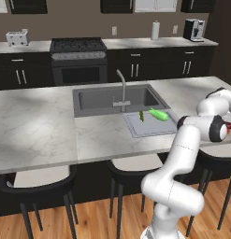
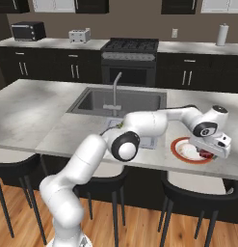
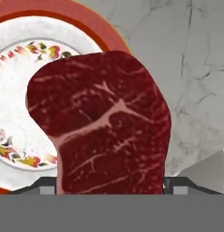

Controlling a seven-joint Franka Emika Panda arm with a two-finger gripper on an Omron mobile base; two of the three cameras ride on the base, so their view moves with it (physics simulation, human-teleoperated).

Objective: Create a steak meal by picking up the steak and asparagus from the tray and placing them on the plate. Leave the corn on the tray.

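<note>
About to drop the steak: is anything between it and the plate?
Nothing visible. The steak hangs in the gripper directly over the plate, partly overhanging its rim toward the counter. The plate's centre is bare.

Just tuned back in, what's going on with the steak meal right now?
The arm is stretched out over the plate at the counter's edge, with the steak sitting between the gripper fingers, partly over the plate's rim; whether it is gripped or already lying there, I cannot tell. The asparagus and the corn lie on the tray by the sink, so the asparagus is yet to be moved.
</note>
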